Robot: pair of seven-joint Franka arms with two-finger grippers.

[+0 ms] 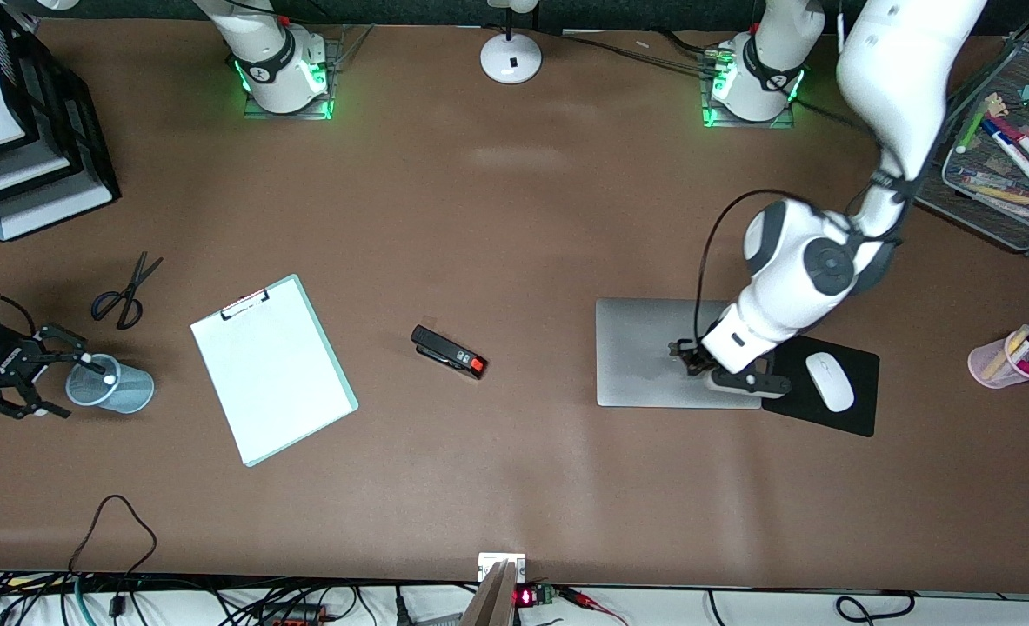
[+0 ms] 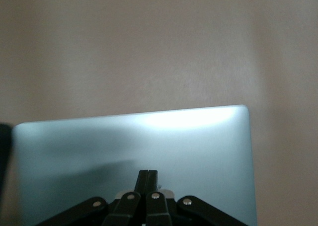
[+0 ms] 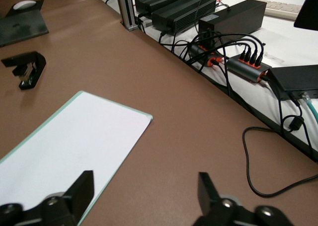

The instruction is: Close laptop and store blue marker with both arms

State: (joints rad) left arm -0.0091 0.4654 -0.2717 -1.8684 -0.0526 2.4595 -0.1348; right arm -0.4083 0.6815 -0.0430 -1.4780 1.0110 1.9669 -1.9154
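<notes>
Laptop (image 1: 644,352), slim, silver-grey and rectangular, lies shut and flat on the brown bench (image 1: 514,217) toward the left arm's end, its lid edge touching a black mouse pad (image 1: 845,409) that carries a white mouse (image 1: 830,382). The left arm's black two-finger tool (image 1: 686,358) hovers over the lid, and in the left wrist view its fingers (image 2: 147,179) are pressed together above the grey surface (image 2: 149,151). The right arm's black tool (image 1: 55,372) sits at the right arm's end of the bench, fingers spread apart, beside a pale blue mesh cup (image 1: 110,385) standing upright. A slim bright-blue marker (image 1: 1008,146) lies in the grey wire tray (image 1: 958,187) at the left arm's end, among other markers. A white clipboard (image 1: 272,369), black scissors (image 1: 124,294) and a black stapler (image 1: 449,352) lie between the arms.
</notes>
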